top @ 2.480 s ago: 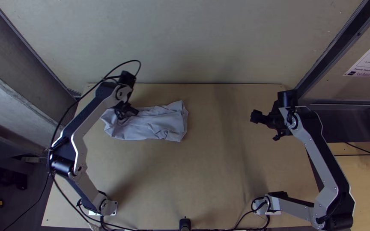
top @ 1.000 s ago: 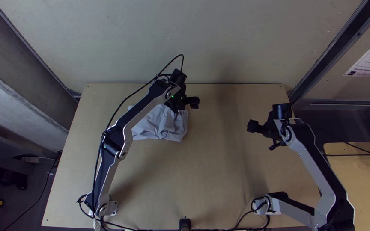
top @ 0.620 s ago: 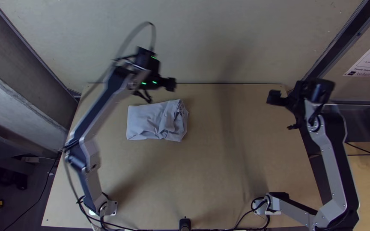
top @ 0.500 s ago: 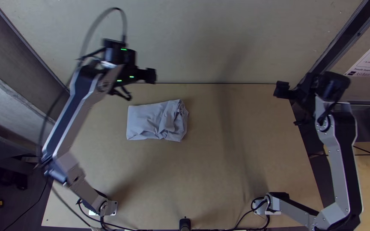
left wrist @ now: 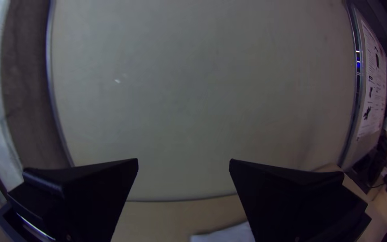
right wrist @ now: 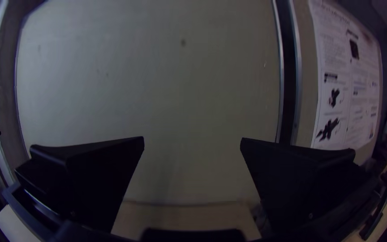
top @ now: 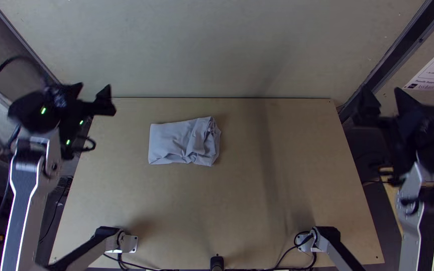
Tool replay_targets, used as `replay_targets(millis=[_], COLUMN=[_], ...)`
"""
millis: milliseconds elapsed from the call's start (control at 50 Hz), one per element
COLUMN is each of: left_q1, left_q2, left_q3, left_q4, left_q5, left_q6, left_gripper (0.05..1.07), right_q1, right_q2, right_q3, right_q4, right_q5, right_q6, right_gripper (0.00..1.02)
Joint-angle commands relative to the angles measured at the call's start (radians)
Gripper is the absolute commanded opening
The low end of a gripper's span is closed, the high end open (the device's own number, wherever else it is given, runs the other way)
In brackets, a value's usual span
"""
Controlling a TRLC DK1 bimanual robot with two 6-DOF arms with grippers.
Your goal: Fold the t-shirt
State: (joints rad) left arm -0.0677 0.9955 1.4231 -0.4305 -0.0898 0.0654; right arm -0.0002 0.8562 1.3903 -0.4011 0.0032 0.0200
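in right wrist view, see illustrated poster (right wrist: 352,89); in top view, creased, rectangular t-shirt (top: 177,141) on table (top: 247,216), left gripper (top: 92,90) and right gripper (top: 384,94) spread wide.

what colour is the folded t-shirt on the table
The t-shirt is pale bluish grey, best seen in the top view.

The top view looks steeply down; both wrist views face the pale panel (top: 217,45).
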Motion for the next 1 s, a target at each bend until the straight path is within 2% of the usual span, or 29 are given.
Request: replay_targets(millis=[0,180,380,620,720,980], left_q1=[0.046,0.088,0.089,0.097,0.105,0.101], left_q2=[-0.167,-0.406,-0.675,-0.989,-1.002,-1.000], left_q3=[-0.171,-0.464,-0.733,-0.954,-0.978,-1.175], left_q4=[0.125,0.326,0.432,0.391,0.343,0.469], left_q5=[0.012,0.012,0.007,0.004,-0.014,-0.016], left_q6=[0.045,0.048,0.050,0.066,0.066,0.096], left_gripper=[1.03,1.03,1.03,1.03,1.03,1.03], right_q1=[0.006,0.005,0.017,0.020,0.020,0.048], right_q2=[-0.134,-0.309,-0.511,-0.749,-0.841,-0.862], right_q3=[-0.134,-0.304,-0.504,-0.731,-0.840,-1.160], right_q4=[0.104,0.174,0.280,0.303,0.335,0.602], right_q5=[-0.002,-0.003,-0.003,-0.016,-0.042,-0.042], right_q6=[-0.042,-0.094,-0.126,-0.132,-0.141,-0.141], right_gripper=[0.99,0.99,0.99,0.99,0.99,0.99])
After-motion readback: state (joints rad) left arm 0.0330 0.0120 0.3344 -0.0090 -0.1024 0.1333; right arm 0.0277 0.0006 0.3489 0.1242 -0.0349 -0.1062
